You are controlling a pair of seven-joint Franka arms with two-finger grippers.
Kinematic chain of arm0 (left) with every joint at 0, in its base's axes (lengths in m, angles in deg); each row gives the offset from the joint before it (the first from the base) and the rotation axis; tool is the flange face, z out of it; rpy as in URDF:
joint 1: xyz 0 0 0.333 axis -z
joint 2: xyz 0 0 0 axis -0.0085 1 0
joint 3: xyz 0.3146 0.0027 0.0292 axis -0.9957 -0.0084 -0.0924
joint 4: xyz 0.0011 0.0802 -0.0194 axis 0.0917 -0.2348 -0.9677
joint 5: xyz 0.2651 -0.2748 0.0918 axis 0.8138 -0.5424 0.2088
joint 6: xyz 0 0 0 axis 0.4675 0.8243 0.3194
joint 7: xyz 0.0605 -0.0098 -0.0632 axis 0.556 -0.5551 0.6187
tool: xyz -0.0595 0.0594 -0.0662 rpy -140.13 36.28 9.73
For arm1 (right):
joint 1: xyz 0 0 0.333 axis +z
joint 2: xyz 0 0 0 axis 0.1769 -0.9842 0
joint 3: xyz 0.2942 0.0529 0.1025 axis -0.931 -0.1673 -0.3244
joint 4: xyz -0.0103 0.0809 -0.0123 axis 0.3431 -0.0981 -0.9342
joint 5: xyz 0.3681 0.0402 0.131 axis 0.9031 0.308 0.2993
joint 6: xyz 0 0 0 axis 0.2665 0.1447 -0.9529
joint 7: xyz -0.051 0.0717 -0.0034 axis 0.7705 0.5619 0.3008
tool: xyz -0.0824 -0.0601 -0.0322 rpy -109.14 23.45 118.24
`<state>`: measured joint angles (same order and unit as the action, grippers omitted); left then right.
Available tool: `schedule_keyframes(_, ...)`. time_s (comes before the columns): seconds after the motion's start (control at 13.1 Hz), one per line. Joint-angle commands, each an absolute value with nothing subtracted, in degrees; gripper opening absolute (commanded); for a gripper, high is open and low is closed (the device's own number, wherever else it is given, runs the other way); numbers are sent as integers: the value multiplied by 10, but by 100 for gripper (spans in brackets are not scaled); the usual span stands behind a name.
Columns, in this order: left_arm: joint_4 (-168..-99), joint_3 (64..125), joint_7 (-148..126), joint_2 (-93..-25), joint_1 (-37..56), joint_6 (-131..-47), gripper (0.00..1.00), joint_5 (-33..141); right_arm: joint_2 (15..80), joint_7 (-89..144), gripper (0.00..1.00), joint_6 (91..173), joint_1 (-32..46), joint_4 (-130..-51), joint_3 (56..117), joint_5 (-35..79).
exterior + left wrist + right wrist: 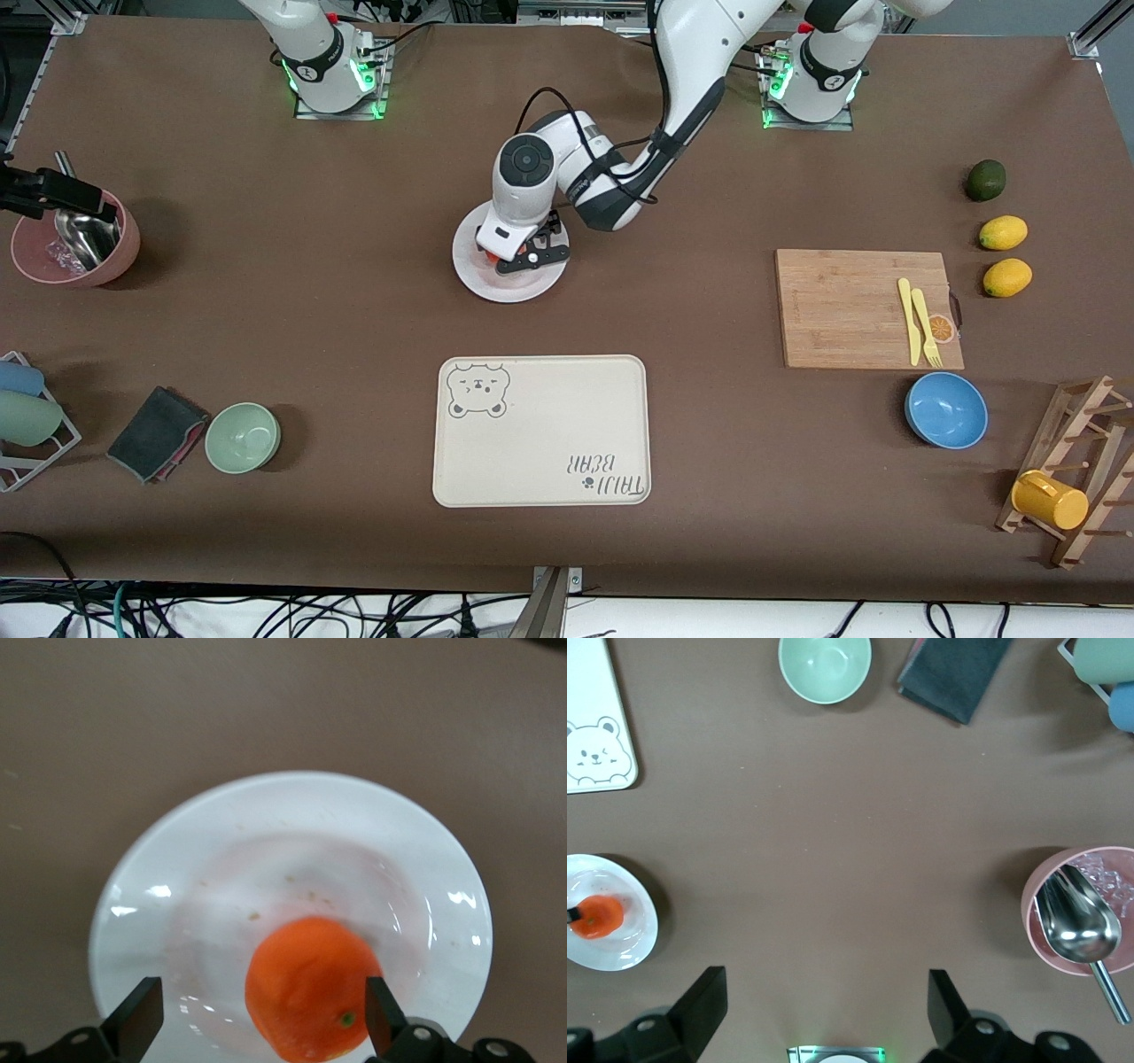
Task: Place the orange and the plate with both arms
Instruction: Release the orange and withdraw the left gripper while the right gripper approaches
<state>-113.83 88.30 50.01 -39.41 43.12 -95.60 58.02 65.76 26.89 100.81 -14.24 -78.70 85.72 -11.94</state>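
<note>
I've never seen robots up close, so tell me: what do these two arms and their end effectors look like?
Both arms are glossy white with rounded dark grey joints, and green lights glow at their bases. Black cables run along the left arm. The left end effector and the right end effector each have two flat black fingers.

Both arms are glossy white with rounded shells and dark grey joint bands. Each base point(332, 66) glows green beside a black ring and a small red button. The left arm's wrist bears a grey disc point(524, 162) with a dark centre; black cables loop over it. The gripper fingers point(133, 1023) are matt black and wedge-shaped, with small screws at their mounts.
</note>
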Motion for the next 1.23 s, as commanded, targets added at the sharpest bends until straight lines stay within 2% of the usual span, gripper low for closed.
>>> schedule_keyframes(0.0,-1140,888,471,-471,359,-862,100,585,657,269,100,1001,-152,-781,858,-126)
schedule_keyframes(0.15,-1140,890,377,-506,280,-770,100,578,651,269,100,1002,-152,-785,861,-128)
schedule_keyframes(0.46,-1140,887,106,-537,106,-638,100,585,633,292,100,982,-146,-791,856,-122)
schedule_keyframes(0.77,-1139,884,-97,-539,-29,-632,100,628,594,294,100,1008,-131,-796,820,-119)
schedule_keyframes(1.0,-1138,878,-103,-554,-50,-632,100,704,570,288,100,1066,-112,-833,810,-83)
schedule_keyframes(1.15,-1087,873,-98,-550,-71,-634,100,705,553,283,100,1101,-100,-845,801,-76)
